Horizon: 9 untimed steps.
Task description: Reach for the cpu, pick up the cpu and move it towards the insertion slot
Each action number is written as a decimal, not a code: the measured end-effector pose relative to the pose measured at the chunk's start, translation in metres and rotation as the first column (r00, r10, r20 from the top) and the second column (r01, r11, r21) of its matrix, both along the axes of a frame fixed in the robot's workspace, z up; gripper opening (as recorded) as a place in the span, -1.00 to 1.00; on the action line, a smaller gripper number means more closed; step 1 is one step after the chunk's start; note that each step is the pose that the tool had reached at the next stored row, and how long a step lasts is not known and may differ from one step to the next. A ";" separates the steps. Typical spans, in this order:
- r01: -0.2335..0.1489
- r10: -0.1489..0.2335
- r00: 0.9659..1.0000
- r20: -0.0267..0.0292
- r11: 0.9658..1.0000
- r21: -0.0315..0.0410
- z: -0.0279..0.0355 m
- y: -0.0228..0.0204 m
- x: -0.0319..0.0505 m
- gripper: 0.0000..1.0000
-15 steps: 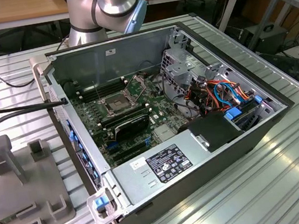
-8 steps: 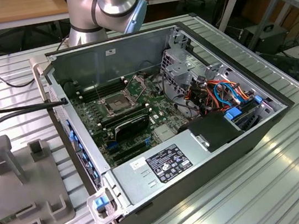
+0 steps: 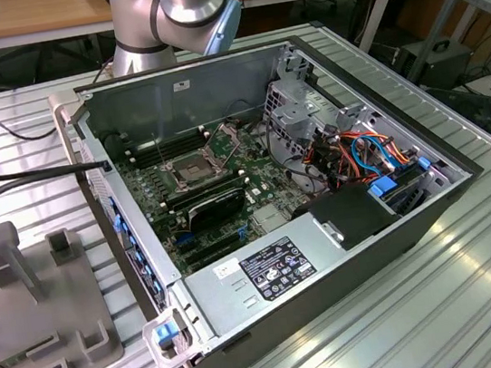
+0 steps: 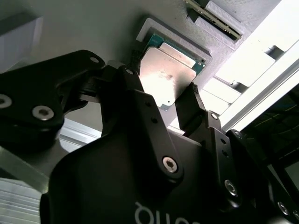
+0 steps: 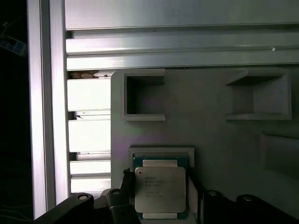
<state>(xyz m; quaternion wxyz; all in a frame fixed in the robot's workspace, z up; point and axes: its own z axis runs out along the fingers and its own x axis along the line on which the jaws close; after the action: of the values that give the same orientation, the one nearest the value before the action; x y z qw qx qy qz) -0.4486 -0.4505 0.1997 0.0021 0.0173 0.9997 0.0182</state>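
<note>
1. Ribbed aluminium table (image 3: 481, 297) carries everything. Wooden benches (image 3: 20, 14) stand behind it, and my arm (image 3: 175, 6) rises at its far edge.
2. On the table sits an open computer case (image 3: 169, 94) with its side panel off and the motherboard facing up.
3. Inside the case, the insertion slot (image 3: 190, 166) shows a dark centre and a shiny metal frame, with its flap tilted up. The black card (image 3: 216, 204) lies just beside it, on the nearer side.
4. A bundle of orange, blue and red cables (image 3: 360, 154) fills the corner of the case towards the exterior view's right.
5. A grey tray (image 3: 24, 297) lies on the table outside the case, at the exterior view's left.
6. In the first wrist view the cpu (image 5: 160, 189) sits in a shallow framed pocket of that tray. Its pale metal face is up and a thin green edge shows around it.
7. Two deeper square pockets (image 5: 145, 100) are moulded into the same tray, a little apart from the cpu.
8. My claw (image 4: 161, 91) brackets the cpu in both wrist views, with one black side close against each of two opposite edges.
9. I cannot tell whether the claw has actually clamped on the chip (the edges are close, but contact is not clear).
10. The cpu is in the tray pocket outside the case, well apart from the insertion slot.
</note>
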 end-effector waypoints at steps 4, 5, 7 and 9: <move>0.000 0.000 1.000 0.000 1.000 0.000 0.0006 0.0000 0.0000 0.09; 0.000 0.000 1.000 0.000 1.000 0.000 0.0007 0.0000 0.0000 0.09; 0.000 0.000 1.000 0.000 1.000 0.000 0.0010 0.0000 0.0000 0.09; 0.000 0.000 1.000 0.000 1.000 0.000 0.0029 0.0000 0.0000 0.09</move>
<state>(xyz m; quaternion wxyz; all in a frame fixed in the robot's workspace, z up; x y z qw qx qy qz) -0.4486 -0.4506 0.2027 0.0020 0.0173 0.9997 0.0181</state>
